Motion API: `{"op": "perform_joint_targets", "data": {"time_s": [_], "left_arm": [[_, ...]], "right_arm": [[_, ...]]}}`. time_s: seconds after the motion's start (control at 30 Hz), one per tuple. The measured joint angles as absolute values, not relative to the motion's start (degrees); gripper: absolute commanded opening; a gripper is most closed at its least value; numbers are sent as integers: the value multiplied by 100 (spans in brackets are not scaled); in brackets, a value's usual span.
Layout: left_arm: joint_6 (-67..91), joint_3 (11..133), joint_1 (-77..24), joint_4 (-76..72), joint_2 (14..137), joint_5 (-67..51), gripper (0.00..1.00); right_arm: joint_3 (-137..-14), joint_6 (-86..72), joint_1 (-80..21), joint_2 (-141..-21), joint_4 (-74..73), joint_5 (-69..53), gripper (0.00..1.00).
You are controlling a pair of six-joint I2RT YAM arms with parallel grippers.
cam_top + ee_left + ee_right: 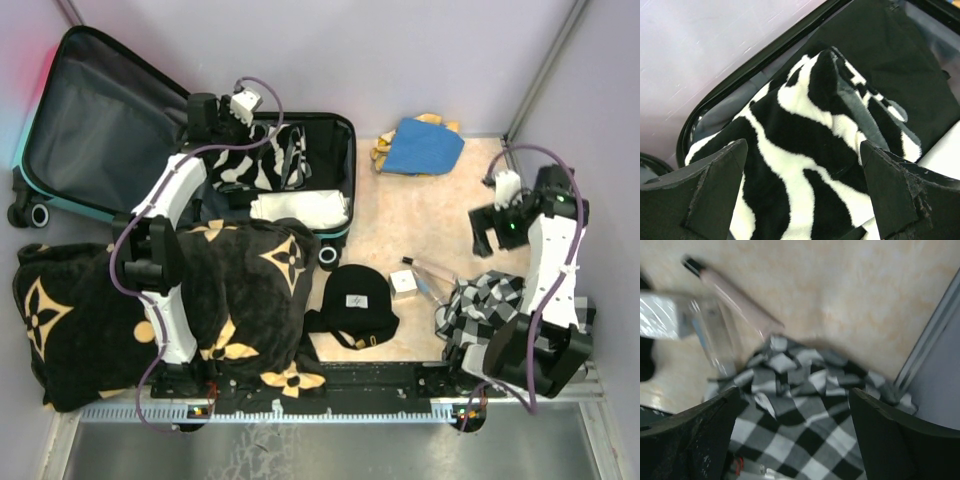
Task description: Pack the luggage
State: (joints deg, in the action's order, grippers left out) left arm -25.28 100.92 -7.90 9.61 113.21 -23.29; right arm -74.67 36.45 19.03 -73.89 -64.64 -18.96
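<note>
Luggage (95, 110) open on desk (430, 210), far left, stiff shell, likely light, take by rim or handle; soft zebra cloth (790, 140) inside it, left pincer (802, 170) wide open above; right pincer (795, 425) open over checkered cloth (800, 385), well right of luggage

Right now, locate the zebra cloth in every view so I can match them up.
Top external: the zebra cloth lies inside the open luggage, upper centre-left of the picture.
Left wrist: it fills the centre and bottom.
Right wrist: not in it.
Shared landmark: the luggage's black rim, which frames the cloth in the top view and runs along its upper left in the left wrist view.
</note>
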Motion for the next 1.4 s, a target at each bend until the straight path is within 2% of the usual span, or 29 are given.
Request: {"op": "perform_joint_targets", "data": {"time_s": [0.2, 0.33, 0.57, 0.8, 1.4], "left_arm": [[-2536, 10092, -941, 856, 11321, -2335, 99], [-2534, 10092, -952, 854, 11321, -2327, 99], [-2576, 10077, -950, 854, 11321, -2187, 99], [-2582, 10064, -950, 858, 11310, -2097, 99], [-2689, 10066, -967, 1068, 11142, -2106, 99]], "right_arm": [[-6173, 4687, 3048, -7642, -6713, -1105, 78], [-5286, 4974, 3074, -7931, -6578, -666, 76], [-4737, 4862, 3074, -8799, -5784, -167, 73], [-5824, 3754, 2805, -10038, -6283, -47, 73], [-9059, 2759, 567, -11961, -5763, -541, 74]]}}
